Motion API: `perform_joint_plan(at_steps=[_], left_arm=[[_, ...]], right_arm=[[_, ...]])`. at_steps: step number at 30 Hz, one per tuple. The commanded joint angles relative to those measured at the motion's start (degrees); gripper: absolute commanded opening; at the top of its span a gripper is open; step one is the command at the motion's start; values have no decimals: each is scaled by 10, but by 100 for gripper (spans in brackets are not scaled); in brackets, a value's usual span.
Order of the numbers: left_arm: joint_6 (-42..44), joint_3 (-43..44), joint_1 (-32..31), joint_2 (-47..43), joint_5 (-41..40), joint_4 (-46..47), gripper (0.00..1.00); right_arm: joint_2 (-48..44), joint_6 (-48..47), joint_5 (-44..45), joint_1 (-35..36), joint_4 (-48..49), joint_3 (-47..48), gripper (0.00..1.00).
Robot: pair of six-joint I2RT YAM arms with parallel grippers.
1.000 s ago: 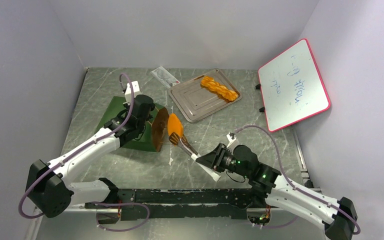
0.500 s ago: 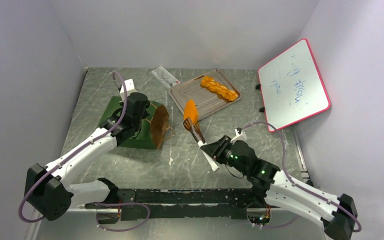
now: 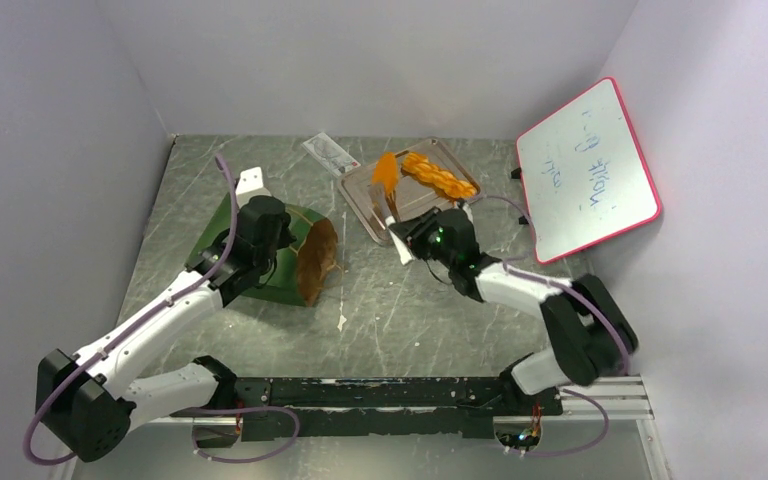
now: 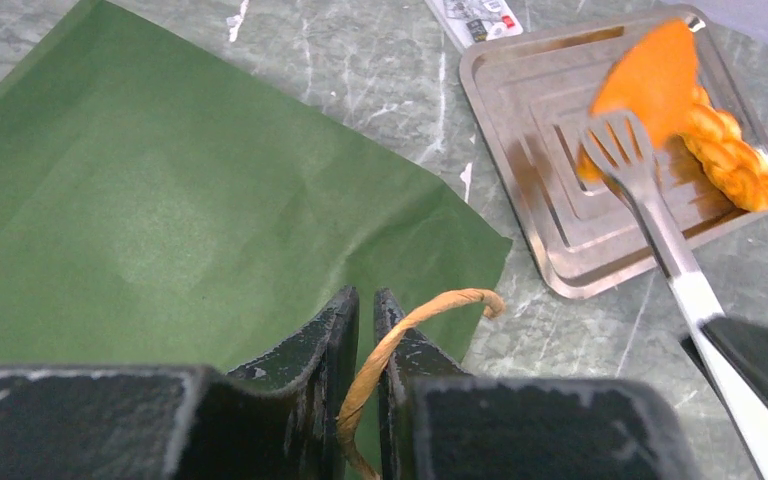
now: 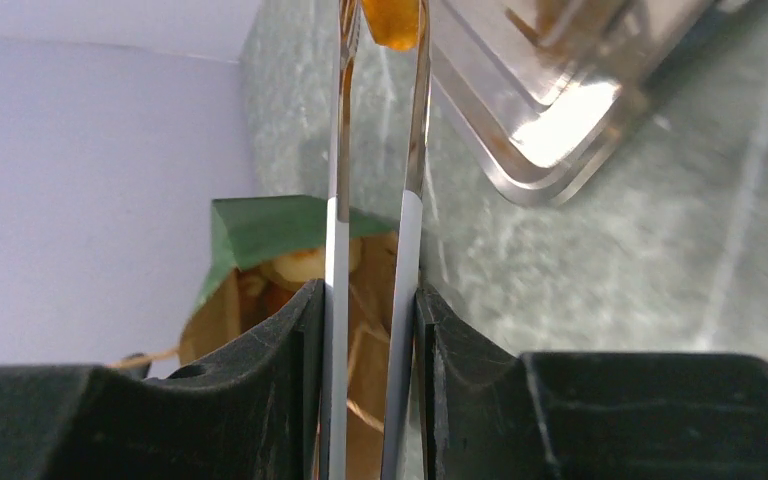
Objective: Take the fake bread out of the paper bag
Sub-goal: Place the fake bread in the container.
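The dark green paper bag (image 3: 305, 217) lies on its side, its brown mouth (image 3: 317, 262) facing right. My left gripper (image 4: 365, 305) is shut on its tan twisted handle (image 4: 430, 305). My right gripper (image 5: 370, 295) is shut on metal tongs (image 3: 390, 205). The tongs pinch an orange piece of fake bread (image 3: 385, 172) over the metal tray (image 3: 360, 195). A braided bread stick (image 3: 440, 177) lies on the tray beside it. In the right wrist view a pale bun (image 5: 305, 265) shows inside the bag (image 5: 260, 225).
A pink-framed whiteboard (image 3: 587, 170) leans against the right wall. A small clear packet (image 3: 330, 152) lies behind the tray. Grey walls close in the table on three sides.
My right arm has carried the tongs and the orange bread piece away from the bag's mouth, forward to above the tray. The left gripper kept hold of the handle.
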Motion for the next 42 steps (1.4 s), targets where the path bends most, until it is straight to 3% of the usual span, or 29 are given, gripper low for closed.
perform_joint_plan(at_steps=[1,7,14,20,33,42], left_arm=[[-2,-3,-15,-19,16,-3,7],[-2,-3,-31,-29,11,-14,7],[2,-9,-33,-40,8,-14,7],[-1,-13,-33,-40,9,-13,7],[-7,-8,-39,-41,-1,-20,7],[-4,0,-39,-41,-12,-28,7]], right_arm=[[89,38,-53,-19,141,61,0],[182,97,-59,-29,194,103,5],[210,114,-53,-29,212,95,27],[222,129,-66,-29,239,77,36],[221,137,-79,-50,251,49,43],[136,108,-68,-52,226,-1,44]])
